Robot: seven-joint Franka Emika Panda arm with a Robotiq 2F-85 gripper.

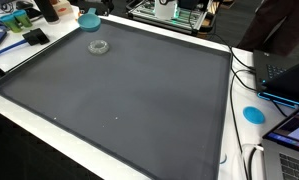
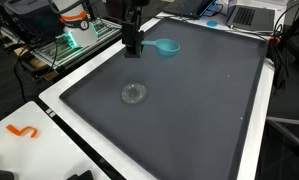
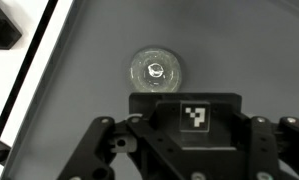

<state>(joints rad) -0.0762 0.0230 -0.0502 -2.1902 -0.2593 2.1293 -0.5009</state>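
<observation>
1. Dark grey mat (image 2: 189,110) covers our white table (image 2: 76,125), with lab clutter beyond its edges.
2. Small clear round dish (image 2: 134,94) lies flat on the mat toward one table corner, untouched.
3. Pincer (image 2: 132,50) hangs above, apart from it. We cannot tell how wide it stands, but we see the blue scoop held by its handle.
4. Blue scoop (image 2: 167,47) hangs above the mat.
5. We judge the dish light, stiff, slick and perhaps brittle, so grip gently across its rim.
</observation>
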